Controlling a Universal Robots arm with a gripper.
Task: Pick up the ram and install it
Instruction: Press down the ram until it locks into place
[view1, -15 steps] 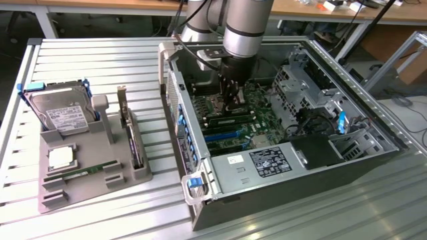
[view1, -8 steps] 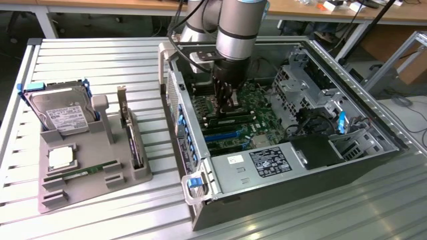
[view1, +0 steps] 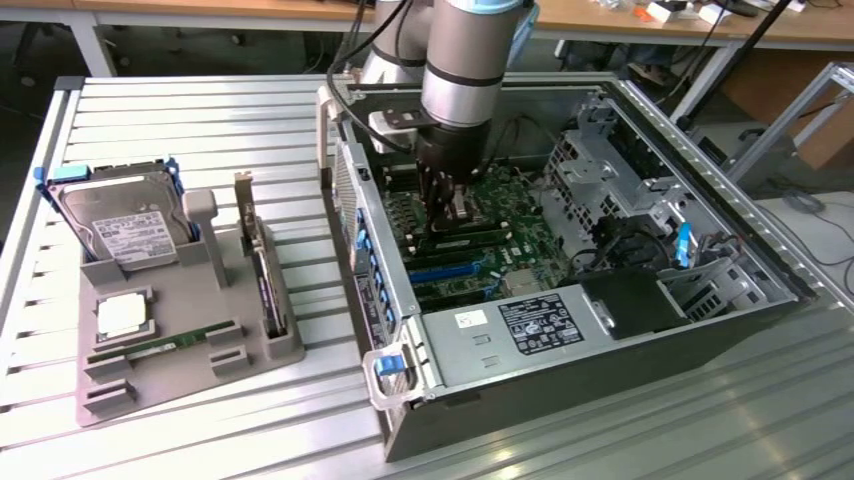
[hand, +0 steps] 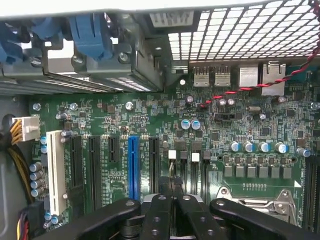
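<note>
One grey robot arm (view1: 461, 70) reaches straight down into the open black computer case (view1: 574, 300). Its black gripper (view1: 447, 205) is closed narrow above the green motherboard (hand: 150, 125). The case stands on a ribbed metal bench (view1: 160, 110).

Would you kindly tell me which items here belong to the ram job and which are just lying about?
Job: thin green ram stick; closed black gripper; black motherboard memory slots.
Lying about: silver boxy hard drive; dark expansion card.

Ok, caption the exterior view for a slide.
Shut gripper lowered over the motherboard inside the open computer case.
</note>
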